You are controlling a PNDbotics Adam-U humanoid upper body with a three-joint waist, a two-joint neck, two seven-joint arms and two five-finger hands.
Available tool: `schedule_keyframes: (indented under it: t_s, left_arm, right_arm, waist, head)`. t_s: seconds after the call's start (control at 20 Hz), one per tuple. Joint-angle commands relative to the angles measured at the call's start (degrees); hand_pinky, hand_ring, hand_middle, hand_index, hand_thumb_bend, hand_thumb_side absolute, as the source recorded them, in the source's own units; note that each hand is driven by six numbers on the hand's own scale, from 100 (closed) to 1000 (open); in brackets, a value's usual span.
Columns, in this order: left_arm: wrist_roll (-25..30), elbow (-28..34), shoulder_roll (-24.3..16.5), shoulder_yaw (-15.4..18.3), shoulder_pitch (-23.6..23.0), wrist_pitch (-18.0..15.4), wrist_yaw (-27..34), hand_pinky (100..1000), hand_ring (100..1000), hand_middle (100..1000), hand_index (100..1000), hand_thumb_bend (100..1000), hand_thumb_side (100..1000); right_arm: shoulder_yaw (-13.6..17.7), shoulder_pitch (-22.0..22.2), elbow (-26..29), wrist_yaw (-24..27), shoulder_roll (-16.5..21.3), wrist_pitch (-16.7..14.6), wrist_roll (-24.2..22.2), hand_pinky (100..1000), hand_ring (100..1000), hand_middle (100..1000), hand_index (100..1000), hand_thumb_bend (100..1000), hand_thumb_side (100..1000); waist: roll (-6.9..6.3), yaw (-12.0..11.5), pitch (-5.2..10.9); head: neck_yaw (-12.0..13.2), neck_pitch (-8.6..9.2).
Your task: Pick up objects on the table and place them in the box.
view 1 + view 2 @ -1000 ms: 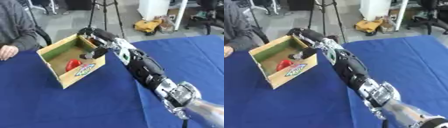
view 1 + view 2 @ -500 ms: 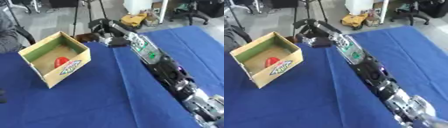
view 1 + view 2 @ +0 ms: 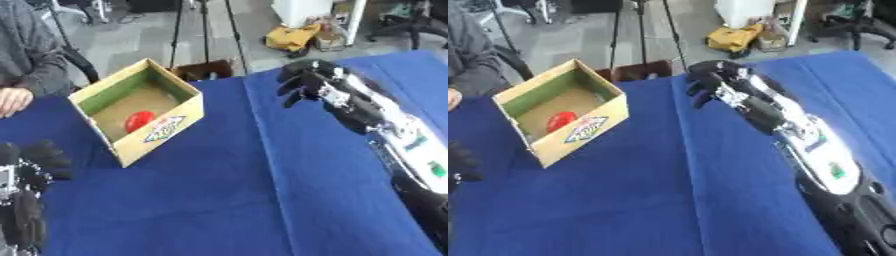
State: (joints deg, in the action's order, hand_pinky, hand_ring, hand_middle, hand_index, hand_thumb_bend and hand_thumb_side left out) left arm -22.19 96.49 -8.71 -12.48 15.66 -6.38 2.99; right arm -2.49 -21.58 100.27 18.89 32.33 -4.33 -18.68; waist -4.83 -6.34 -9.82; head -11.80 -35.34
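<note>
With the red object lying inside the box, the right hand, right of the box with fingers curled on nothing, should travel high over the blue desk, clear of the box rim.

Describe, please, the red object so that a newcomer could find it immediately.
On the blue table stands an open cardboard box, left of the right hand. The red object lies on the box's floor, rounded and glossy, the only thing inside it.
</note>
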Motion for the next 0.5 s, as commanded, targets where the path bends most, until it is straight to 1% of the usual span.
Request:
schedule_keyframes:
  t_s: [0.05,0.25,0.5]
  left_arm:
    - [-1.0,0.5,-1.4,0.5,-0.1,-0.8,-0.5,495,577,562,712,661,1000]
    - [-1.1,0.3,-1.3,0.2,-0.7,-1.4,-0.5,495,580,564,711,657,1000]
    - [-0.9,0.4,-1.3,0.3,-1.0,-1.3,-0.8,497,581,566,712,632,1000]
  right_arm:
    - [1.8,0.9,1.9,0.5,-0.1,0.5,1.1,670,770,749,846,128,675]
    - [3.1,3.1,2.0,0.6,-1.7,1.9,1.7,674,734,745,850,115,708]
    - [4.3,5.1,2.8,0.4,-2.7,2.9,2.9,669,719,736,851,100,739]
  waist:
    - [0.29,0.0,1.09]
    - [0.15,0.2,1.58]
    - [0.12,0.5,1.92]
  head:
    - [1.0,-1.08]
    - [1.9,-2.50]
    - [2.2,-3.34]
